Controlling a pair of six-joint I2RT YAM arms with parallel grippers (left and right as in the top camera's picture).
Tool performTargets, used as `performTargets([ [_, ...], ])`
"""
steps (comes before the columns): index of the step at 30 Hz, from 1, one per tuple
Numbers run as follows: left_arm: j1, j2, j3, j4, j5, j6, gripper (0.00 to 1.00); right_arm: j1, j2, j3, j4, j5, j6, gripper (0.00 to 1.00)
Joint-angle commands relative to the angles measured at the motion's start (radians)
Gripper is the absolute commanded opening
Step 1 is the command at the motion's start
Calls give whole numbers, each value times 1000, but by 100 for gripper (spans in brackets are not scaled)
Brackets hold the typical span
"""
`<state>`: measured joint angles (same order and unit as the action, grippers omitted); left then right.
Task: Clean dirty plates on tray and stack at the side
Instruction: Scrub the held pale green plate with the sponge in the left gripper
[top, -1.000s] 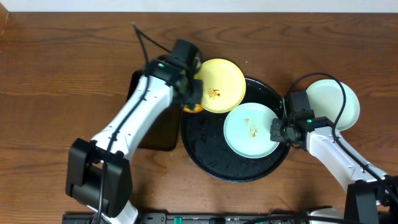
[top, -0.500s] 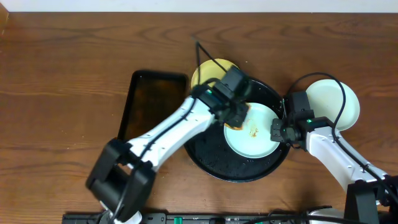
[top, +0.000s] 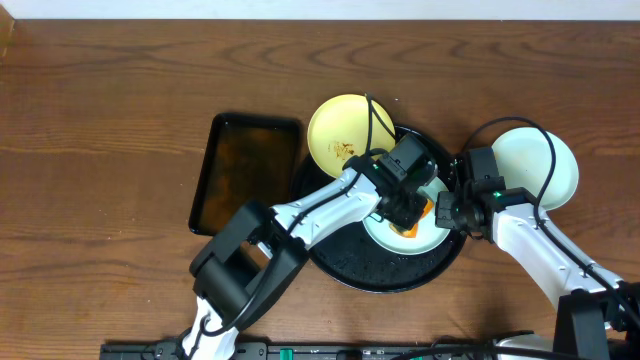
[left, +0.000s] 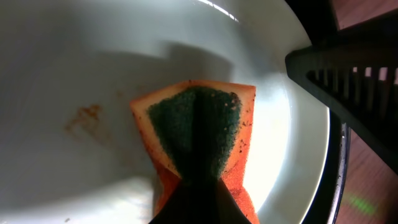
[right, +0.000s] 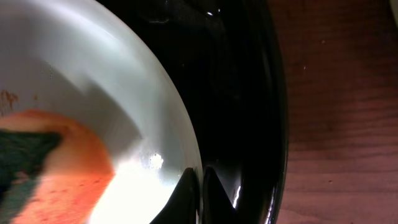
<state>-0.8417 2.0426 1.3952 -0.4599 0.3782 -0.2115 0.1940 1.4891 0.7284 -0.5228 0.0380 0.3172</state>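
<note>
The round black tray (top: 340, 262) holds a mint-white plate (top: 378, 232) with a brown smear (left: 83, 118). My left gripper (top: 410, 216) is shut on an orange sponge with a green scrub face (left: 198, 124) and presses it on that plate (left: 74, 56). My right gripper (top: 447, 212) is shut on the plate's right rim (right: 186, 149), one finger inside and one outside. The sponge also shows in the right wrist view (right: 56, 174). A pale yellow plate (top: 340, 130) with brown specks leans on the tray's far left rim. A second mint-white plate (top: 545, 165) lies on the table to the right.
A rectangular dark tray (top: 245, 172) lies left of the round tray. My right gripper's black finger (left: 354, 81) stands close beside the sponge in the left wrist view. The black tray wall (right: 255, 93) and the wooden table (right: 342, 93) are to the right of the pinched rim.
My left arm has swung right with the sponge, from the yellow plate onto the mint-white plate in the tray. The right arm has held still on the rim.
</note>
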Motion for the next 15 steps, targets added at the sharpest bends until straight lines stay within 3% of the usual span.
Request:
performTargets([
  [1,-3,24,-5,7,33,16,8,-10,-11,7,-3,36,-18,1],
  [7,-3,85,-5,16,-6,15,8,-10,-11,7,-4,36,-18,1],
  [12,11,89,-3,14,-322,9,8,-10,-11,7,-5,36,-18,1],
  [15,26,82,7,13,-420,8,8,-10,-11,7,-5,36,-18,1],
])
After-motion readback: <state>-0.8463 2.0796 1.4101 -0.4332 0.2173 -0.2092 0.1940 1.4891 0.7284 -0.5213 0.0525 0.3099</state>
